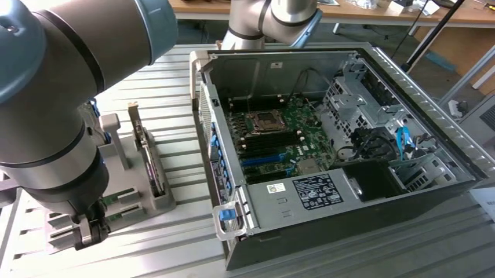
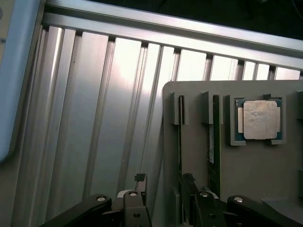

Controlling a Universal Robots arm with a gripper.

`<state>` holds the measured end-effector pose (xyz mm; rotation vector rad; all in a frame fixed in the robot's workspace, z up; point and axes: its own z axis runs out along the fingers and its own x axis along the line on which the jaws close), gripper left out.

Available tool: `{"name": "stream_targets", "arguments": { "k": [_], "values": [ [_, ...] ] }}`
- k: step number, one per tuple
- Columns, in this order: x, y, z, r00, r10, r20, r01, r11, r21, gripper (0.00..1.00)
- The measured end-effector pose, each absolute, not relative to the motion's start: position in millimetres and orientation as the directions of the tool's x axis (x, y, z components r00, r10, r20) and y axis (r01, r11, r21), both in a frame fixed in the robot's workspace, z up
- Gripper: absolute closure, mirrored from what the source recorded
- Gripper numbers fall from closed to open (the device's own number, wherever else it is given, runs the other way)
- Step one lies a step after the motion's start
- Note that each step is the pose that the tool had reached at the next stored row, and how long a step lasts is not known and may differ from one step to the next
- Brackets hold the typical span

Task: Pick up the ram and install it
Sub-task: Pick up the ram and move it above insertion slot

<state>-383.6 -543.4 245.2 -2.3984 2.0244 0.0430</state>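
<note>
Two ram sticks stand on edge in slots of a grey holder [image 2: 189,109]. One ram stick [image 2: 180,137] is thin and dark. The other [image 2: 214,142] shows green. My gripper [image 2: 164,180] hangs open just above the holder's near end. One fingertip [image 2: 140,178] is over the table beside the holder's edge, and the other [image 2: 188,178] is right by the first stick. Nothing is held. In the exterior view the gripper [image 1: 91,233] is low at the exterior view's left over the holder [image 1: 150,200], where green board edges [image 1: 115,201] show.
A square silver processor chip [image 2: 259,119] lies in a pocket of the holder. An upright card with a metal bracket [image 1: 145,153] stands in it too. The open computer case [image 1: 433,116] with its motherboard [image 1: 279,145] lies to the exterior view's right on the ribbed metal table [image 2: 94,118].
</note>
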Motion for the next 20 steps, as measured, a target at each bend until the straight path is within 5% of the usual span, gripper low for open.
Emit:
{"name": "stream_targets", "arguments": {
  "k": [20],
  "values": [
    [-384, -526, 204, 0.169, -0.985, -0.023, -0.985, -0.17, 0.016, 0.58]
  ]
}}
